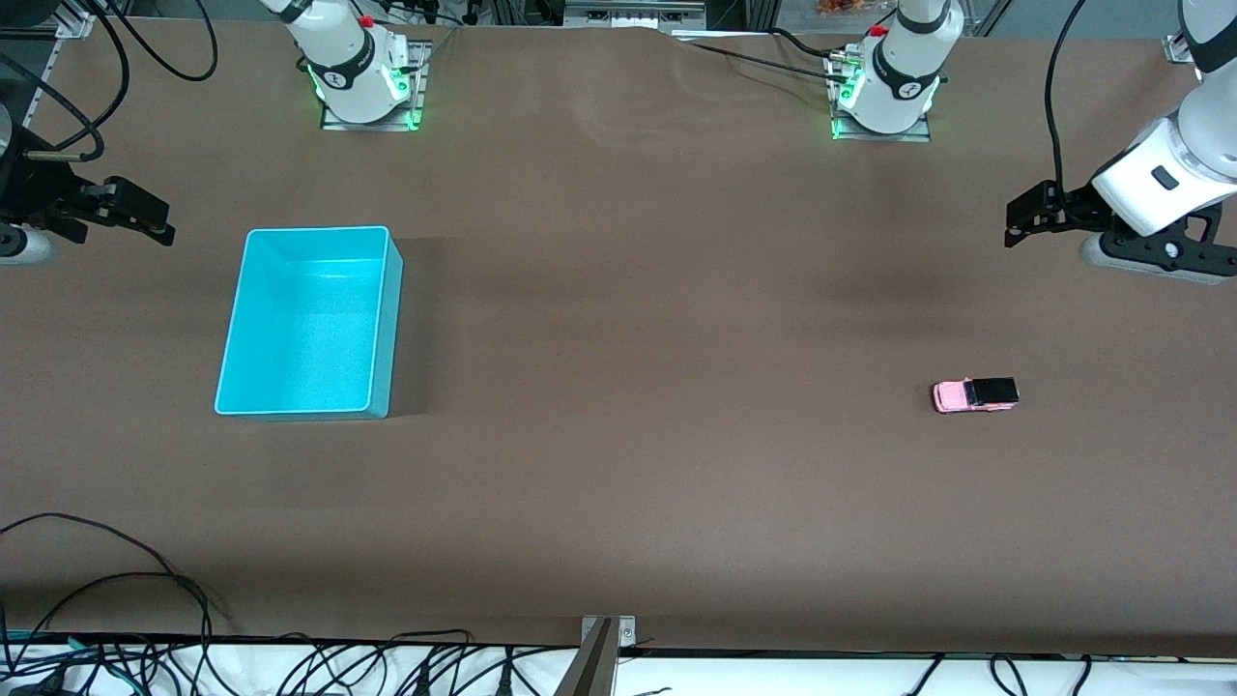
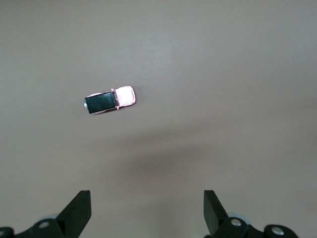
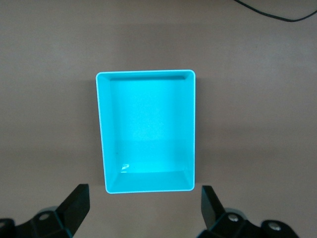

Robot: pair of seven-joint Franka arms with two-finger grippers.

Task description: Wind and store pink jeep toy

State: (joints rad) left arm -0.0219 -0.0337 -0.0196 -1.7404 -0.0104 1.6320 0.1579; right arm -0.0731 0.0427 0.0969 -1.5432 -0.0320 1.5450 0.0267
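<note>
Winding is not yet begun: pink jeep toy (image 1: 975,394) is seen untouched at lower right, cyan bin (image 1: 387,319) empty at left, left gripper (image 1: 1026,215) and right gripper (image 1: 135,215) spread at the edges.

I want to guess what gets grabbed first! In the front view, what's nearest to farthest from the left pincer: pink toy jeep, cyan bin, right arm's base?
1. Tiny pink toy jeep with black roof, at the left arm's end, near the open left pincer.
2. Right arm's white base, along the table's top edge.
3. Cyan plastic bin, at the right arm's end.

Nothing is crowding the pink jeep toy (image 1: 974,394); the cyan bin (image 1: 385,319) is sitting well apart, at its nine o'clock
</note>
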